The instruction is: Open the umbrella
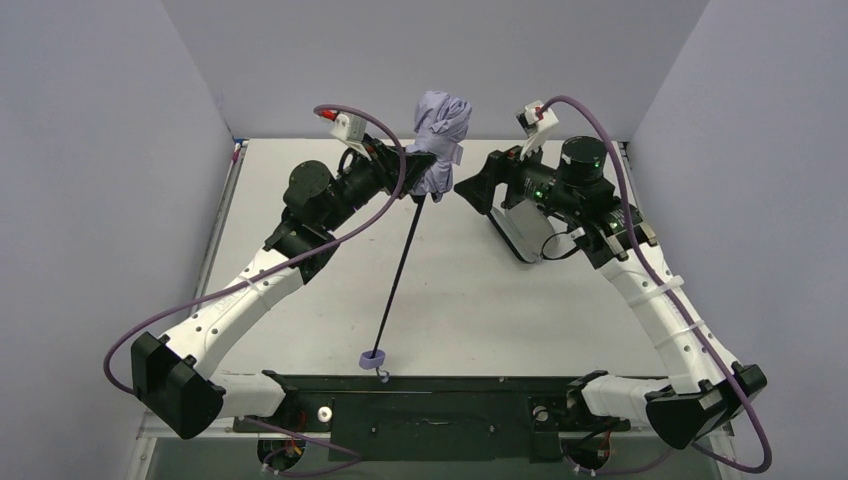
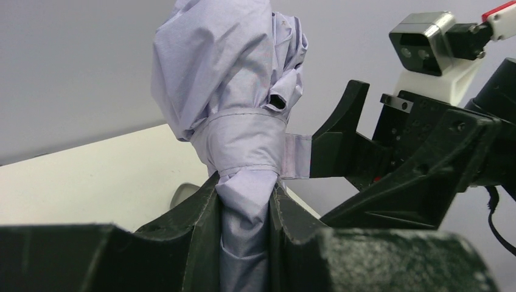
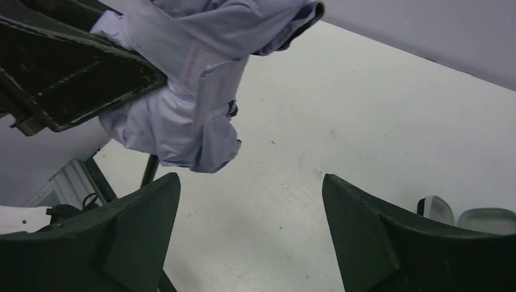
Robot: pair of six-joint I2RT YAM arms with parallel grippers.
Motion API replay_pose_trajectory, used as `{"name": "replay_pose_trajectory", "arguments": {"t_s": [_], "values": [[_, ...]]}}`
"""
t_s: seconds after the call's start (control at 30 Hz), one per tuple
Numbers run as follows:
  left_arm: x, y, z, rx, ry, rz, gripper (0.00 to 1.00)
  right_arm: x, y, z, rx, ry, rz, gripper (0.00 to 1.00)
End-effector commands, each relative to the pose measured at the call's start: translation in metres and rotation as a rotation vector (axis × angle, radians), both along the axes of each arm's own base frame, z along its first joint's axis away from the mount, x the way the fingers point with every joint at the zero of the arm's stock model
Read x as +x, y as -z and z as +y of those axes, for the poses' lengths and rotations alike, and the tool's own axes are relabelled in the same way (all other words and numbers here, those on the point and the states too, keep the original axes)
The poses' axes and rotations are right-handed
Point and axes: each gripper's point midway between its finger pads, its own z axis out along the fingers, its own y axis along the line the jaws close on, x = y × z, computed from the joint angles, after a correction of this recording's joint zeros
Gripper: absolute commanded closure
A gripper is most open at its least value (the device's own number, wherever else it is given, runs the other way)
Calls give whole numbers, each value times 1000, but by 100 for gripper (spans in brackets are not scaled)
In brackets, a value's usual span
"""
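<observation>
The left fingers (image 2: 182, 234) are pinched on the bundled umbrella (image 1: 437, 135); the right fingers (image 3: 137, 237) are spread just beside it, its shaft (image 1: 400, 270) slanted away toward the handle (image 1: 373, 358).

Left arm (image 1: 250, 290), right arm (image 1: 665, 305): white links, black joints; purple cables (image 1: 106, 362).

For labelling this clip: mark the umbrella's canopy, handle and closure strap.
canopy (image 1: 441, 120), top view, bundled lavender fabric.
handle (image 1: 365, 359), top view, rim of the knob.
closure strap (image 2: 296, 156), left wrist view, the protruding tab.
</observation>
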Motion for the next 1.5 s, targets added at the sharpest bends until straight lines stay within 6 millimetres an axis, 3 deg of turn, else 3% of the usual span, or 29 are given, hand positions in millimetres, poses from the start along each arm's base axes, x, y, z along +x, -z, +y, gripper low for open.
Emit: {"name": "replay_pose_trajectory", "arguments": {"t_s": [0.0, 0.17, 0.3, 0.53, 0.7, 0.9, 1.17, 1.33, 1.4, 1.47], "values": [[-14, -45, 10, -64, -3, -128, 100, -12, -24, 11, 61, -42, 0, 18], [-18, -42, 5, -55, 18, -130, 100, 3, -30, 14, 90, -10, 18, 21], [-20, -39, 3, -46, 26, -128, 100, 13, -42, 19, 161, -4, 29, 31], [-21, -37, 1, -32, 27, -131, 100, 17, -55, 25, 222, -20, 34, 39], [-22, -34, 1, -22, 29, -131, 100, 21, -57, 19, 229, -3, 26, 53], [-21, -29, 1, -15, 28, -126, 100, 16, -61, 17, 236, -32, 22, 52], [-22, -34, -3, -28, 40, -133, 100, 22, -38, 20, 182, -17, 73, 57], [-22, -36, -3, -25, 41, -140, 100, 16, -24, 26, 152, -41, 103, 64], [-24, -37, -4, -20, 49, -154, 100, 14, -18, 27, 141, -45, 110, 70], [-26, -40, -5, -16, 55, -168, 100, 16, -14, 26, 134, -40, 110, 87]]}}
